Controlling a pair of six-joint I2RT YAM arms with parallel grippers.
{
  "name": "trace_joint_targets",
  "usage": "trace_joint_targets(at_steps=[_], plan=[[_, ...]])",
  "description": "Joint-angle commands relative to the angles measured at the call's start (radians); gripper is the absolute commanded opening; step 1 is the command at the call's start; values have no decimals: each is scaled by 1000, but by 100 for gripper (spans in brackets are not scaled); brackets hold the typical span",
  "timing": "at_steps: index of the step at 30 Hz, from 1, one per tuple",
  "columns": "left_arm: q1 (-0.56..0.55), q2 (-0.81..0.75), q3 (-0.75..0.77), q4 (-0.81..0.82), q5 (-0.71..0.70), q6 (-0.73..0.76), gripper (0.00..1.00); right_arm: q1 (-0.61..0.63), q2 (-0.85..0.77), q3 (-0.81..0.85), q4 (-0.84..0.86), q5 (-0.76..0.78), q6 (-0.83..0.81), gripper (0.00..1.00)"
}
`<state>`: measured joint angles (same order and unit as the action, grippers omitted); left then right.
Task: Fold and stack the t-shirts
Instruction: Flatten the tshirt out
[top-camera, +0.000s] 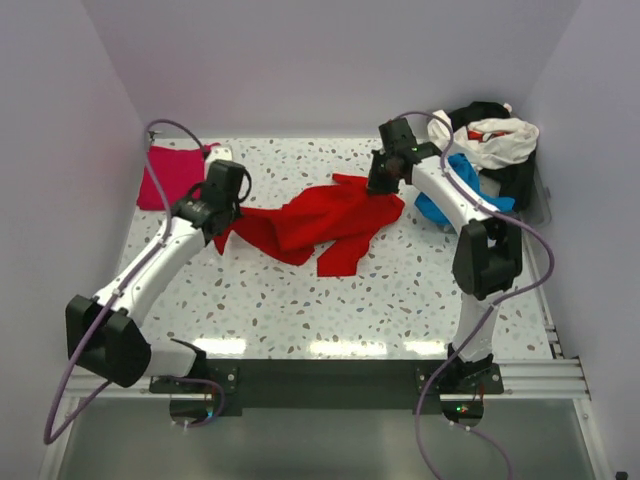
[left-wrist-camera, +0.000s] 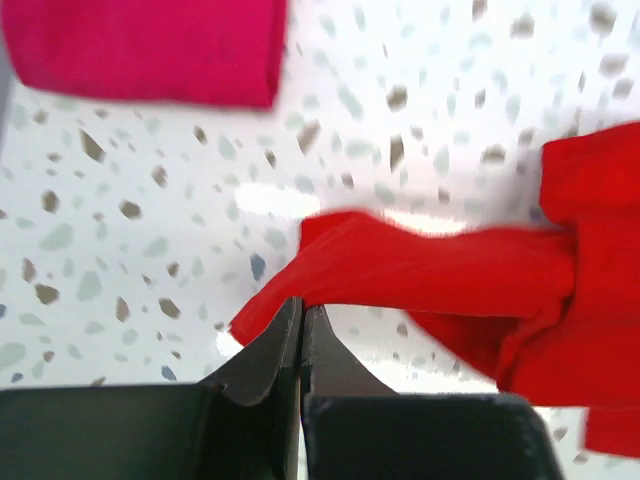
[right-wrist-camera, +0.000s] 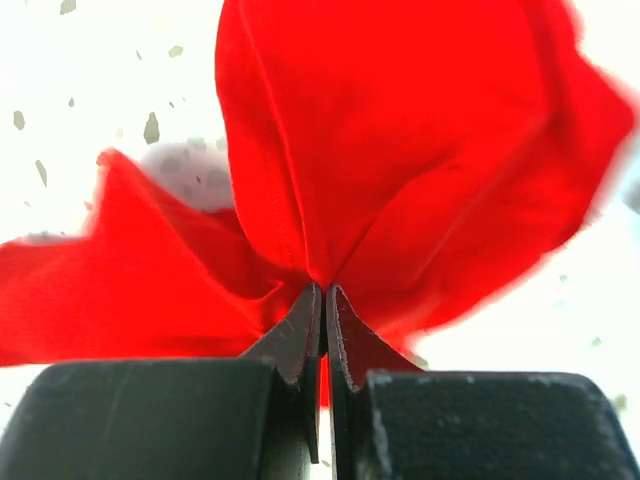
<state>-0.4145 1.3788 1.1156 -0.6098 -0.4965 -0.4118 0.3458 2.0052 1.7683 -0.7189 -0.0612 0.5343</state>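
Observation:
A large bright red t-shirt (top-camera: 320, 225) lies crumpled and stretched across the middle of the speckled table. My left gripper (top-camera: 228, 215) pinches its left end; in the left wrist view the jaws are shut on a fold of the red t-shirt (left-wrist-camera: 420, 270) at the gripper (left-wrist-camera: 301, 305). My right gripper (top-camera: 383, 186) holds the shirt's far right edge; in the right wrist view the gripper (right-wrist-camera: 324, 292) is shut on bunched red t-shirt (right-wrist-camera: 400, 150). A folded magenta-pink t-shirt (top-camera: 170, 175) lies at the far left, also in the left wrist view as the magenta-pink t-shirt (left-wrist-camera: 150, 45).
A heap at the far right corner holds a bright blue shirt (top-camera: 455, 195), a white shirt (top-camera: 495, 140) and a black one (top-camera: 485, 110). Grey walls (top-camera: 60, 150) close in the table on three sides. The arm bases stand at the near edge (top-camera: 330, 375).

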Motion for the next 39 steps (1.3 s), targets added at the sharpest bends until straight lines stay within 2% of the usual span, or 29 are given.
trace_joint_targets(at_steps=[1,6,10,11,14,20,23,24,26,28,30,34,39], plan=[[83,-52,96,-74,-42,5,0,-5,-126,-91,-50,76,-43,0],[167,-52,102,-76,-37,50,0,-4,-169,-132,-88,164,-79,0],[186,-50,64,-74,-5,65,0,-5,-172,-133,-161,230,-91,0],[187,-50,55,-76,2,67,0,-5,-180,-142,-194,289,-91,0],[187,-55,6,-76,64,68,0,-5,-221,-219,-221,371,-88,0],[186,-80,-88,-51,150,83,0,5,-344,-365,-289,330,-70,0],[186,-83,-118,-27,217,102,0,42,-358,-400,-315,307,-60,22],[186,-74,-120,-21,236,103,0,53,-358,-402,-313,311,-60,40],[186,-66,-125,-19,249,111,0,73,-352,-368,-283,317,-62,54],[184,-57,-122,-13,263,119,0,73,-318,-304,-216,269,-66,56],[186,-49,-117,-4,289,120,0,74,-274,-239,-176,206,-80,54],[184,-38,-111,-4,311,110,0,70,-82,-13,-99,124,-103,49],[184,-44,-115,-7,317,90,0,44,114,170,-57,6,-111,42]])
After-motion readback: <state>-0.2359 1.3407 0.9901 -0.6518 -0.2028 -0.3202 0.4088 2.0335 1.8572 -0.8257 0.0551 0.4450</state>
